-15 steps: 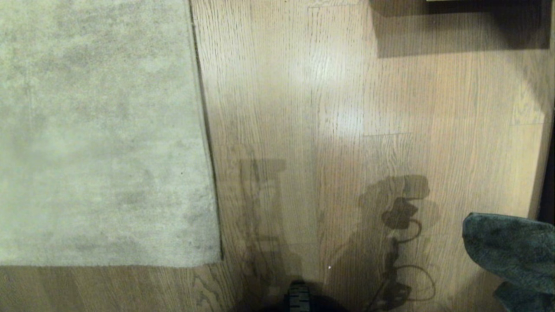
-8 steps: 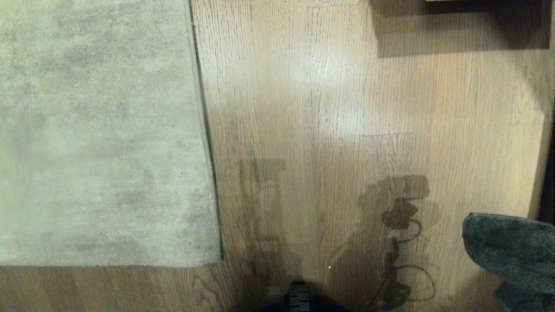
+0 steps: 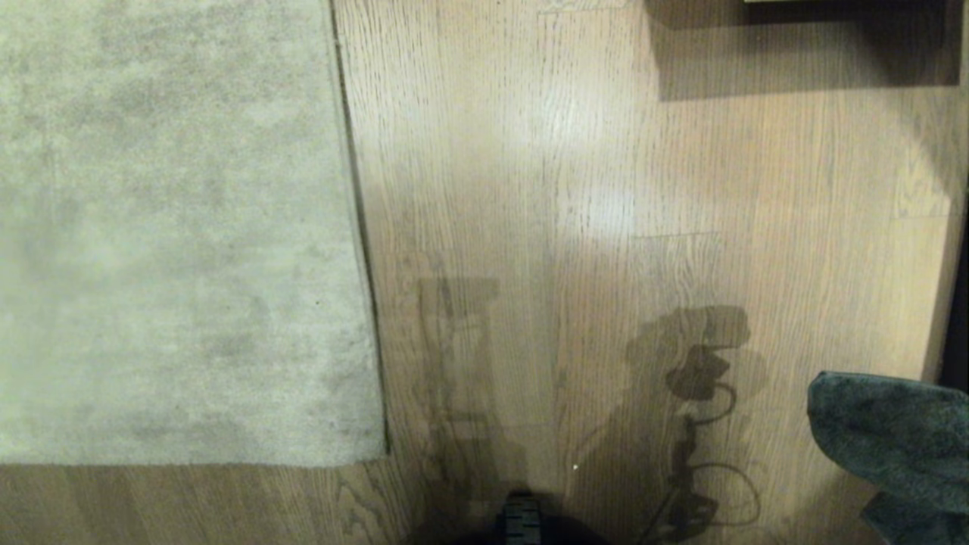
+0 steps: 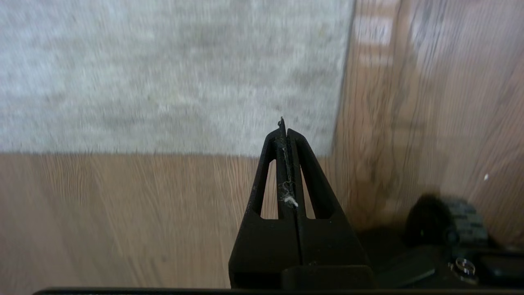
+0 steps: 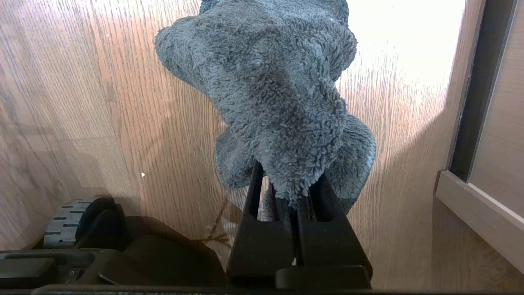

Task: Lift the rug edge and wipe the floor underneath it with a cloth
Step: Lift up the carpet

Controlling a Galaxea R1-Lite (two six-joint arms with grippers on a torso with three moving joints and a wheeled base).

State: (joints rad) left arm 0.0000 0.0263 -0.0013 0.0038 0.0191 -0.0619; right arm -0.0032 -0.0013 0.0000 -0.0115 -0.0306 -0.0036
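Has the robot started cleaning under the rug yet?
Not yet. Done: the right end effector is shut on the cloth. The left end effector is shut and empty. The rug lies flat, so lifting its edge and wiping the floor are left.

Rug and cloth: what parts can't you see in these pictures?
- Rug: head view's top and left edges cut it off; the floor beneath is hidden by it.
- Cloth: head view's right edge crops it.
- Right tool: its tips are buried in cloth, right wrist view.
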